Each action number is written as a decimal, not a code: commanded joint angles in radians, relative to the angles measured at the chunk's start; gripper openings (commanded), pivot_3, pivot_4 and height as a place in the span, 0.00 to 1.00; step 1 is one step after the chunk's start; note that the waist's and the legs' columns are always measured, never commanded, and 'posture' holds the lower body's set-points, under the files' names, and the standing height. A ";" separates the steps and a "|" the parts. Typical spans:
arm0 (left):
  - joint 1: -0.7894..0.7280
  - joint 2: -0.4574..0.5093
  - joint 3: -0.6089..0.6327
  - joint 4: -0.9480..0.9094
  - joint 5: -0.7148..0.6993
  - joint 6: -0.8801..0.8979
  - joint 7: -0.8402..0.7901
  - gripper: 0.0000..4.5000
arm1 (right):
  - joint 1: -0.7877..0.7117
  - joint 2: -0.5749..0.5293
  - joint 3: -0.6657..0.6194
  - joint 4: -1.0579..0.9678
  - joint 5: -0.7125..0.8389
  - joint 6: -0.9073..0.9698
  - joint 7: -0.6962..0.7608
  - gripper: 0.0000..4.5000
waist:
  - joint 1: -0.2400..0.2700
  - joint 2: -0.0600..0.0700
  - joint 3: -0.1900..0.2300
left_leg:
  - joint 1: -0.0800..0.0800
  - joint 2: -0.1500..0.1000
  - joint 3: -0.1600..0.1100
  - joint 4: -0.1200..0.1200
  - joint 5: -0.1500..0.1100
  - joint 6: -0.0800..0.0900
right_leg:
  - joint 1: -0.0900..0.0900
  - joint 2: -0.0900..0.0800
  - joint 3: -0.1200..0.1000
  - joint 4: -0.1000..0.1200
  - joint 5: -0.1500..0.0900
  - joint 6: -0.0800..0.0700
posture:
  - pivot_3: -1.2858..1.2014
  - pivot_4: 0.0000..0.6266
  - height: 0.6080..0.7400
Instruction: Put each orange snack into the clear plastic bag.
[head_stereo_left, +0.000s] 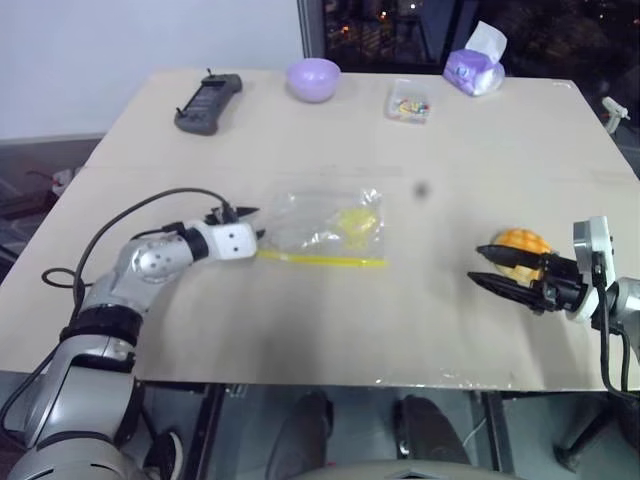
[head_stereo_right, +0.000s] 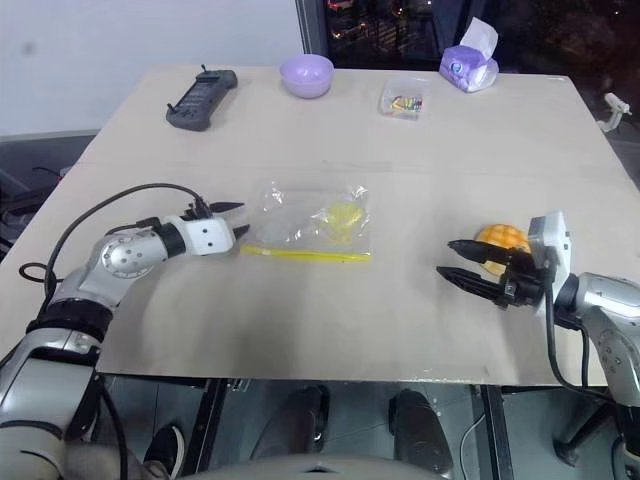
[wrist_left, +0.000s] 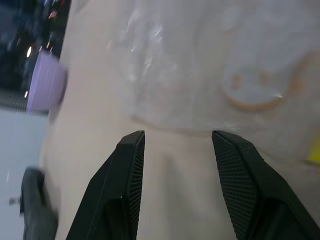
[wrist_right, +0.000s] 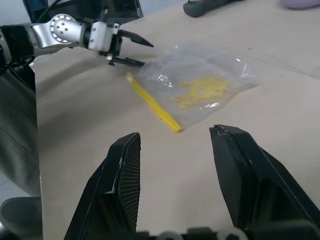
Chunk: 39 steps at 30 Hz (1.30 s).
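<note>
The orange snack (head_stereo_left: 522, 242), a domed bun with a grid top, rests on the table at the right. My right gripper (head_stereo_left: 478, 265) hovers just in front of it, pointing left, open with nothing between its fingers (wrist_right: 125, 165). The snack lies beside the far finger, not between the two. The clear plastic bag (head_stereo_left: 325, 225) lies flat mid-table, with a yellow strip (head_stereo_left: 320, 260) along its near edge and a yellow print showing through. My left gripper (head_stereo_left: 256, 223) is open at the bag's left edge, its fingertips (wrist_left: 132, 145) just short of the plastic.
Along the far edge stand a black handheld device (head_stereo_left: 208, 103), a lilac bowl (head_stereo_left: 314, 78), a small clear box with colourful bits (head_stereo_left: 408, 103) and a purple tissue pack (head_stereo_left: 475, 68). The table's near edge (head_stereo_left: 330, 382) runs below both arms.
</note>
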 joint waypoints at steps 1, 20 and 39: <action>0.068 0.033 0.013 -0.109 -0.042 -0.006 -0.049 0.50 | 0.010 -0.008 -0.037 -0.039 0.015 -0.007 -0.004 0.53 | 0.001 0.000 0.000 | 0.000 0.000 0.000 0.000 0.000 0.000 | 0.000 0.000 0.000 0.000 0.000 0.000 | 0.52 0.24 0.97; 0.356 -0.119 0.421 -0.778 -0.962 1.316 -0.022 0.50 | 0.000 -0.015 -0.012 -0.017 0.001 -0.007 0.003 0.53 | 0.004 0.000 0.000 | 0.003 0.001 -0.001 0.003 0.000 0.000 | 0.002 0.000 -0.001 0.005 0.000 0.000 | 0.52 0.24 0.97; 0.200 -0.412 0.370 -0.525 -0.927 1.592 0.146 0.50 | 0.014 -0.009 -0.016 -0.027 -0.013 -0.013 -0.006 0.53 | 0.004 0.003 -0.005 | 0.022 0.000 0.001 0.003 0.000 0.000 | 0.018 0.000 0.002 0.007 -0.001 0.000 | 0.52 0.24 0.97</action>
